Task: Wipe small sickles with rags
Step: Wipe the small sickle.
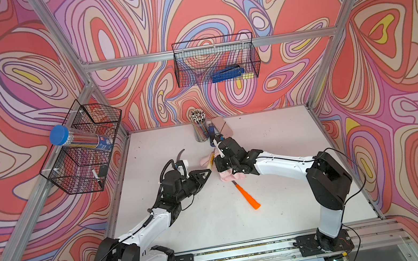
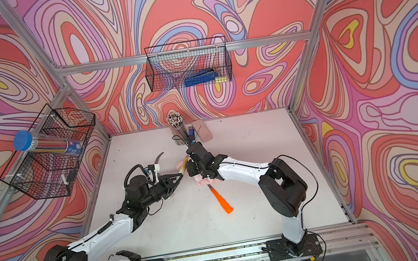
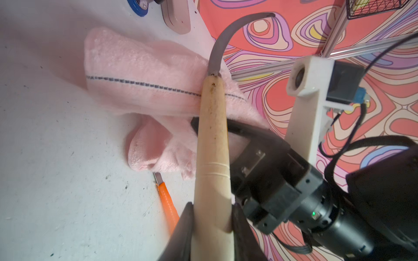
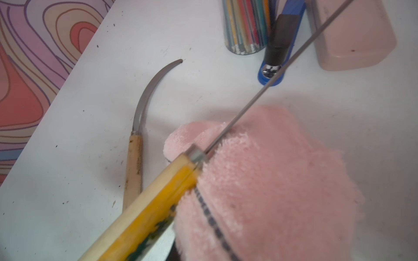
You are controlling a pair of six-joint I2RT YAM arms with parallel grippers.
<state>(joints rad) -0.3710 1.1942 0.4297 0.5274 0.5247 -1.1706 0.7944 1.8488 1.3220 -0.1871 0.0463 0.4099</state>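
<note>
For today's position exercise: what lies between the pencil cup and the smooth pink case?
A blue stapler, clearest in the right wrist view.

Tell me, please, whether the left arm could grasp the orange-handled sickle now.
Probably not: the left tool is shut on a wooden-handled sickle, though the orange-handled sickle shows a bare handle.

Front table (image 1: 203,230) free; orange sickle (image 1: 247,197) obstructs the middle.

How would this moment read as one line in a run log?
left gripper: shut on wooden sickle | right gripper: shut on pink rag | contact: rag against blade base | orange sickle: on table
</note>
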